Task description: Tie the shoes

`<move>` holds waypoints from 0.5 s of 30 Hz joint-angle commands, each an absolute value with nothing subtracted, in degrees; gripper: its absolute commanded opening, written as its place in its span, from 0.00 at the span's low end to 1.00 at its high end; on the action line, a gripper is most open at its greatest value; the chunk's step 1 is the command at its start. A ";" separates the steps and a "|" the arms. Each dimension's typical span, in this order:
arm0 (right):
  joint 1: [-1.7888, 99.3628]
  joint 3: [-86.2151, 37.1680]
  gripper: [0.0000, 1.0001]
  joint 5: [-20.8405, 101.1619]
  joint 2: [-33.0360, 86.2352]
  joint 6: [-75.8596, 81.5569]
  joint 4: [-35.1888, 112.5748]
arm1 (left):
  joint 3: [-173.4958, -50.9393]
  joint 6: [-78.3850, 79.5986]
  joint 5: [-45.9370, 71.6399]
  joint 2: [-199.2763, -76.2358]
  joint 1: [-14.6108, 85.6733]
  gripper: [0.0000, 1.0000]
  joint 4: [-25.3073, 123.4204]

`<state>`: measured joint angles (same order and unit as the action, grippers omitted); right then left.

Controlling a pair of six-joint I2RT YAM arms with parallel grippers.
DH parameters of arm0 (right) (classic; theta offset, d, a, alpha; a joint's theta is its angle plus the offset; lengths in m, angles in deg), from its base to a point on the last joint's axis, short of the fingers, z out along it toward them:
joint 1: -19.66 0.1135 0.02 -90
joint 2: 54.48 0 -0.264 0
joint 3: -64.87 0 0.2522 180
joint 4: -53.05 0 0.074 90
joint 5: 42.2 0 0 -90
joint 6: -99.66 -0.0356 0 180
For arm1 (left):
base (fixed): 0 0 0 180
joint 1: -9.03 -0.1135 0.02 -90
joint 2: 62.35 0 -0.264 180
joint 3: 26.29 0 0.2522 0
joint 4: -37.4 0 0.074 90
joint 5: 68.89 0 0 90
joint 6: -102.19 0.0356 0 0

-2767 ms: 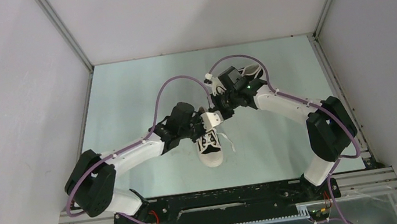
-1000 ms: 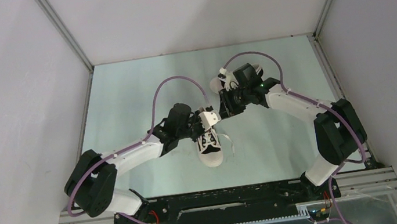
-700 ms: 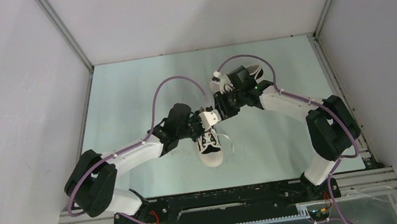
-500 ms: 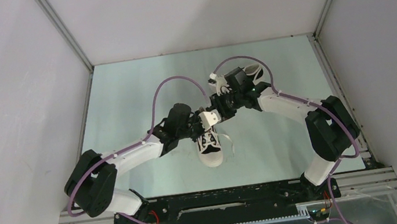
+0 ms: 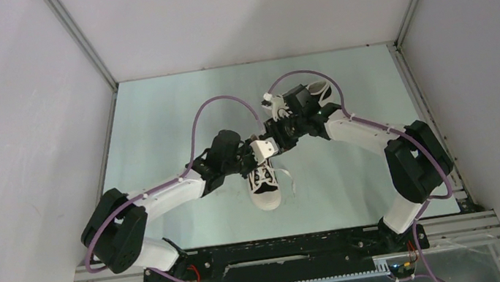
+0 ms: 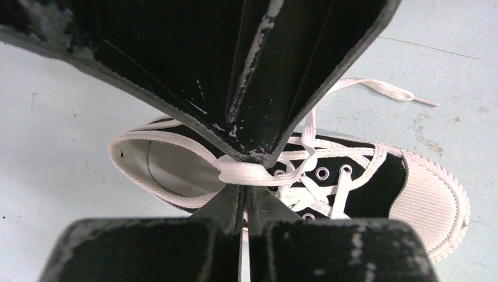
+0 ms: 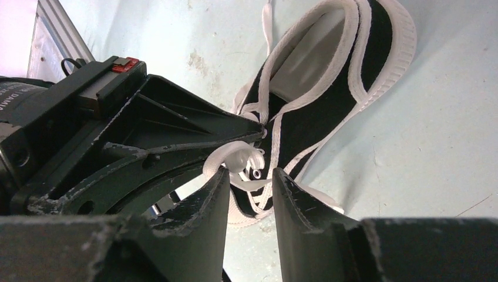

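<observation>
One shoe (image 5: 264, 187), black with a white toe cap, lies mid-table with its toe toward the arms. It also shows in the left wrist view (image 6: 376, 182) and the right wrist view (image 7: 329, 100). My left gripper (image 5: 265, 148) hovers over its heel end, shut on a white lace (image 6: 246, 172) pulled up from the eyelets (image 6: 245, 188). My right gripper (image 5: 275, 140) meets it tip to tip and is open (image 7: 249, 176). The bunched lace (image 7: 232, 157) sits at its left fingertip. The second shoe (image 5: 321, 89) is mostly hidden behind the right arm.
A loose lace end (image 6: 382, 89) trails on the pale green table (image 5: 156, 124) to the right of the near shoe. Grey walls with metal frame rails (image 5: 82, 43) close in the table on three sides.
The right gripper drew back to the right about a second ago, then came back in against the left gripper's tip. The left gripper and the near shoe stayed put.
</observation>
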<state>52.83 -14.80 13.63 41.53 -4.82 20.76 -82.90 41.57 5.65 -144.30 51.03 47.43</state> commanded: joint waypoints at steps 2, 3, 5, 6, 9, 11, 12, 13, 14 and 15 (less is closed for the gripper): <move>52.94 -14.98 0.36 12.33 41.24 -2.90 21.39 | -83.36 41.09 4.61 -143.40 50.74 0.00 46.57; 52.94 -14.98 0.36 12.14 41.28 -2.99 21.67 | -83.41 41.03 4.55 -143.39 50.77 0.00 46.63; 53.16 -14.98 0.36 11.89 41.42 -3.18 22.26 | -83.37 40.97 4.32 -143.44 50.76 0.00 46.55; 53.29 -15.01 0.36 11.97 41.57 -3.28 22.47 | -83.31 41.00 4.28 -143.46 50.72 0.00 46.53; 53.49 -15.03 0.36 11.92 41.78 -3.55 23.52 | -83.33 40.96 3.79 -143.52 50.77 0.00 46.37; 53.49 -14.99 0.36 11.66 42.10 -3.72 24.14 | -83.19 41.07 3.46 -143.38 50.81 0.00 46.15; 53.58 -14.98 0.36 11.58 42.35 -3.70 24.38 | -83.09 41.14 3.41 -143.34 50.75 0.00 46.06; 53.58 -14.98 0.36 11.41 42.45 -3.74 24.75 | -83.06 41.16 3.33 -143.27 50.75 0.00 45.95; 53.70 -15.03 0.36 11.33 42.68 -3.71 25.22 | -82.97 41.21 3.34 -143.20 50.77 0.00 45.79; 53.68 -15.01 0.35 11.11 42.75 -3.70 25.49 | -82.91 41.24 3.22 -143.08 50.78 0.00 45.71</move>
<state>53.29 -14.80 12.69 41.92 -3.96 22.14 -82.90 41.57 5.15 -144.30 51.01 47.43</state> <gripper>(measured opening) 0.358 0.005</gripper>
